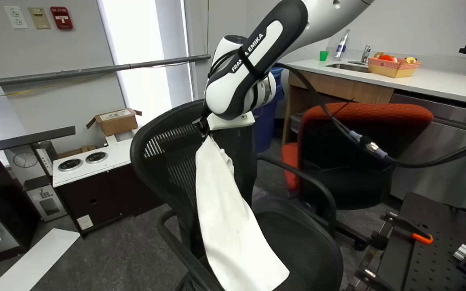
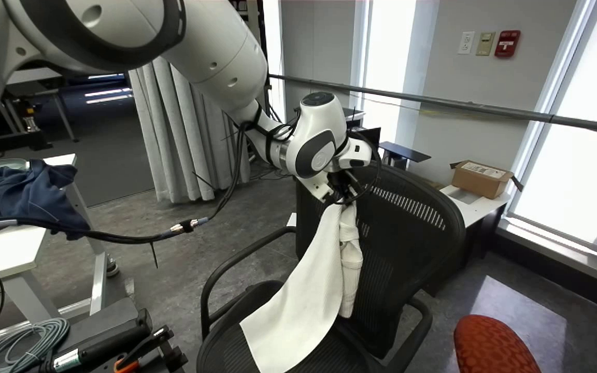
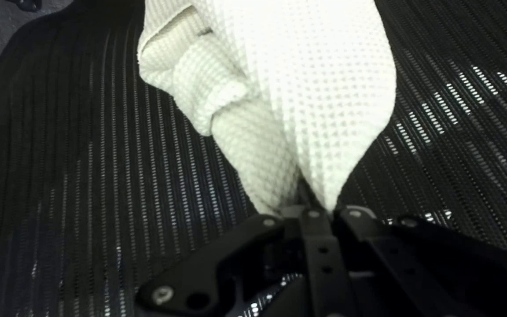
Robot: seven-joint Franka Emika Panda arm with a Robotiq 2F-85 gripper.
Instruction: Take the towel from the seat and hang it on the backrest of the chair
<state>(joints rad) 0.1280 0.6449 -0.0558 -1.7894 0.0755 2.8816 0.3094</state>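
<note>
The white towel hangs from my gripper in both exterior views [image 1: 229, 218] [image 2: 309, 295]. Its lower end rests on the black seat [image 1: 301, 242] [image 2: 221, 347] of the office chair. My gripper [image 1: 204, 130] [image 2: 344, 196] is shut on the towel's bunched top end. It is in front of the upper part of the black mesh backrest [image 1: 176, 161] [image 2: 407, 233], below its rounded top edge. In the wrist view, the towel [image 3: 324, 88] narrows into the closed fingertips [image 3: 332, 211], with a folded strip beside it. The backrest mesh [image 3: 104, 154] fills the background.
The chair's armrests [image 1: 322, 190] [image 2: 226, 264] flank the seat. An orange-red chair [image 1: 362, 113] [image 2: 490, 344] stands beside it. A black perforated cart [image 1: 427, 238] is close by. The arm's cable [image 1: 338, 121] hangs over the orange-red chair. A toy stove unit [image 1: 95, 161] stands behind the backrest.
</note>
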